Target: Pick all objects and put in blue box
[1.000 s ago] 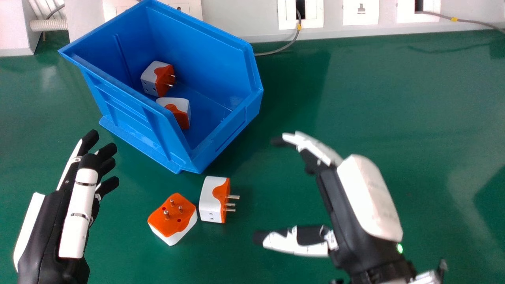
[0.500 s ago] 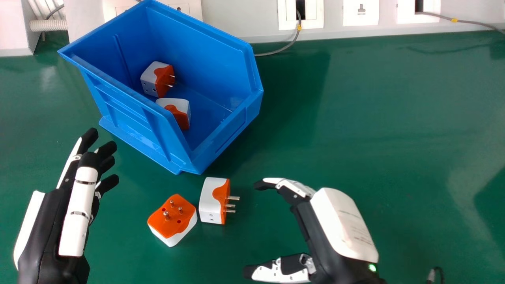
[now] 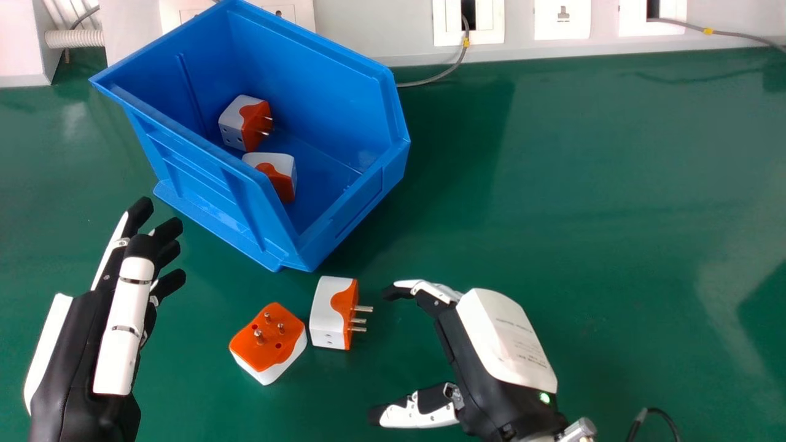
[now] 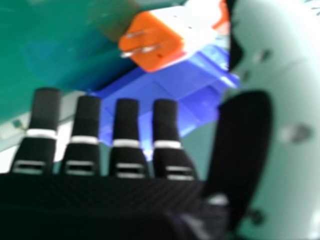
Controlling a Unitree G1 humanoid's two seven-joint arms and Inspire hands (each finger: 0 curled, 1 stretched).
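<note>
In the head view my right hand is open on the table's right half, fingers and thumb toward the upright adapter, whose pins face it across a small gap. Left of that, a second orange and white adapter lies pins up. The blue box holds two more, a rear adapter and a front adapter. My left hand is open at the left, apart from everything. In the right hand view an adapter lies beyond my right hand, with the blue box behind.
The green table runs back to a white wall panel with sockets and grey cables. A white ribbed hose stands at the back left. A black cable hangs from my right arm at the front right edge.
My right hand has moved left and toward the table's front edge, its fingertips now closer to the adapter's pins. The left hand has barely shifted, and the adapters and box stay put.
</note>
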